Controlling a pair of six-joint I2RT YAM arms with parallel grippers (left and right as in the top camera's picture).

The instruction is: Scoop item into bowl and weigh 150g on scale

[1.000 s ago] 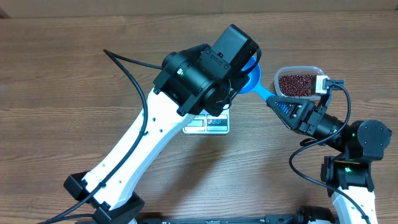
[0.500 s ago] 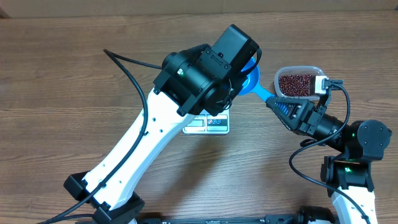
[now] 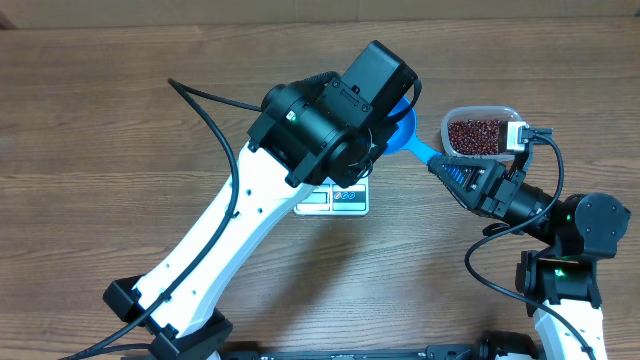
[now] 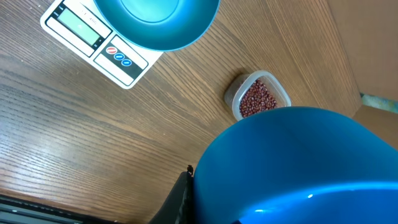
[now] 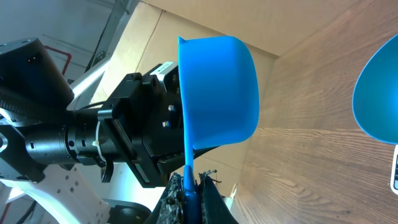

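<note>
Nearest me, the right gripper (image 5: 188, 193) is clamped on the handle of the blue scoop (image 5: 217, 93). I read the handle's long axis as running from that gripper away and to the left, with the cup end beside the left gripper (image 5: 163, 121). That gripper is closed; whether it pinches anything is hidden behind the cup. The beans (image 3: 478, 135) lie in the clear tub (image 4: 231, 102), just beyond the right gripper and to the right of the handle. I judge the right arm the nearer one, so the cup must swing rightward. Farther left, the bowl (image 4: 155, 25) sits on the scale (image 4: 124, 61), under the left arm.
</note>
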